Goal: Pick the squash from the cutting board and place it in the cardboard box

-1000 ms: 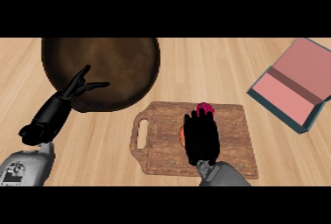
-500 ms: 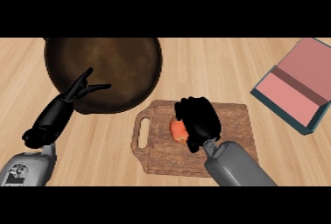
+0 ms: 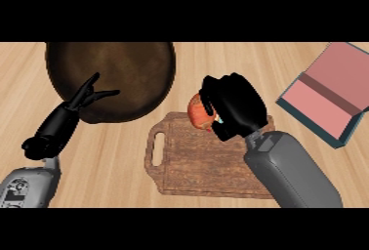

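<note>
Inside right robot hand [image 3: 234, 105]: squash [image 3: 197, 111]

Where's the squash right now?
Head view, centre: the squash is held in the right hand at the far edge of the cutting board, the cardboard box to its right.

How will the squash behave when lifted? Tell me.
Probably stiff: the squash looks rounded and undented under the curled right robot hand. Its smooth curved skin might slip, and it could roll if released on the cutting board.

black left hand [image 3: 85, 96] at mid left, bulkier black right hand [image 3: 234, 105] at centre; boxy grey forearms [image 3: 288, 171] along the lower edge.
</note>
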Action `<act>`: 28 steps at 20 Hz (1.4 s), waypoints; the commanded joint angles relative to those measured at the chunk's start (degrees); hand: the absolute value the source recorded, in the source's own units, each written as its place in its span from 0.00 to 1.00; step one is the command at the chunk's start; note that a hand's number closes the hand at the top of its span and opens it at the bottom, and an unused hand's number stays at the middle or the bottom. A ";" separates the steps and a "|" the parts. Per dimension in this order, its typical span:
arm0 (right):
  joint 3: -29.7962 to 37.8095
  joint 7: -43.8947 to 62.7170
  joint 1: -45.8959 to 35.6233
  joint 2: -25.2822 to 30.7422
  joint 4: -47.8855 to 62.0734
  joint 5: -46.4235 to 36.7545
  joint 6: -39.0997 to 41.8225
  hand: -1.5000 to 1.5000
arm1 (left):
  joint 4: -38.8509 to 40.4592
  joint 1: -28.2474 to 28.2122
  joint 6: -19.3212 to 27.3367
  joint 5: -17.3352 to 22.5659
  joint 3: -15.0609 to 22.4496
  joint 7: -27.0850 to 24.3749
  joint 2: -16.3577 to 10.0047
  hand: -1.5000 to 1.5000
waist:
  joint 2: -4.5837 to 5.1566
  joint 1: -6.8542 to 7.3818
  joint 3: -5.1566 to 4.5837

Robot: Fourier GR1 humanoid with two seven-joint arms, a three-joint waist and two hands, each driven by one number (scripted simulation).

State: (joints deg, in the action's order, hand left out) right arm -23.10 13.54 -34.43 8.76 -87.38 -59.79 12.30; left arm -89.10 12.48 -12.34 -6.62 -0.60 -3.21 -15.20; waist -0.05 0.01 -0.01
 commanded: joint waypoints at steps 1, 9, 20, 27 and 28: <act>8.47 0.91 -2.99 2.95 -5.46 2.76 1.92 1.00 | -1.36 -1.61 1.10 -0.91 0.90 -0.58 1.56 0.50 | -0.15 -0.26 0.01; 23.22 13.30 -5.35 2.03 -5.91 3.49 -2.50 1.00 | -2.92 -1.12 -0.36 -0.19 -0.09 2.04 0.14 0.50 | -0.06 0.07 0.03; 34.82 3.54 -11.74 16.41 14.43 5.24 -3.86 1.00 | 0.77 -0.01 -2.30 -0.06 -1.63 -1.23 -0.56 0.50 | 0.21 0.49 0.00; 37.22 -2.86 -14.92 23.64 34.94 8.14 6.36 1.00 | 0.72 0.47 -0.22 -1.83 1.17 -0.65 2.91 0.50 | 0.71 1.61 0.03; 36.12 -2.46 -13.34 23.77 31.40 8.98 10.45 1.00 | 0.58 -1.09 0.70 -2.82 1.31 -1.10 3.19 0.50 | 0.21 0.60 0.00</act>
State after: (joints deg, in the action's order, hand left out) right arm 12.92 12.64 -47.26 29.95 -60.82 -52.13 16.43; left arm -88.37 12.39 -12.73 -8.17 -0.20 -4.05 -13.14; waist 0.35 0.95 0.02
